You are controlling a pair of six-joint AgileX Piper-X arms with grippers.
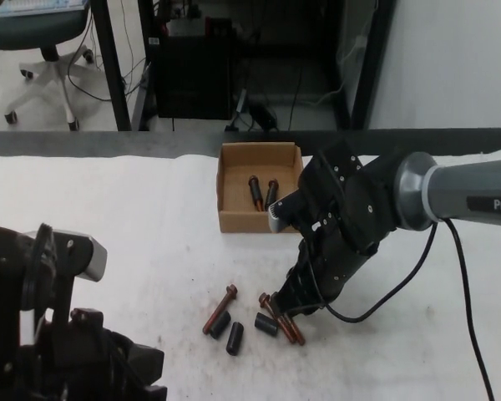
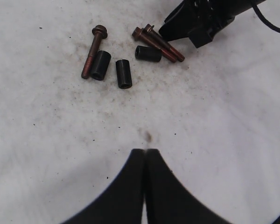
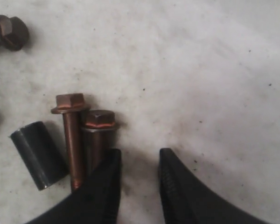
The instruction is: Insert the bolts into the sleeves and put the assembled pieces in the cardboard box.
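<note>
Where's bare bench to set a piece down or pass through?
Open cloth left of the cardboard box, and between the left gripper and the loose sleeves. Crowded: bolts and sleeves clustered at the right gripper.

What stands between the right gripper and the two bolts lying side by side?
Nothing visible. The open right gripper hangs right at the two bolts, one finger covering their shaft ends. The sleeve lies on the bolts' other side, not between.

The right tool hides the shank ends of the paired bolts; another bolt seems cut off.
</note>
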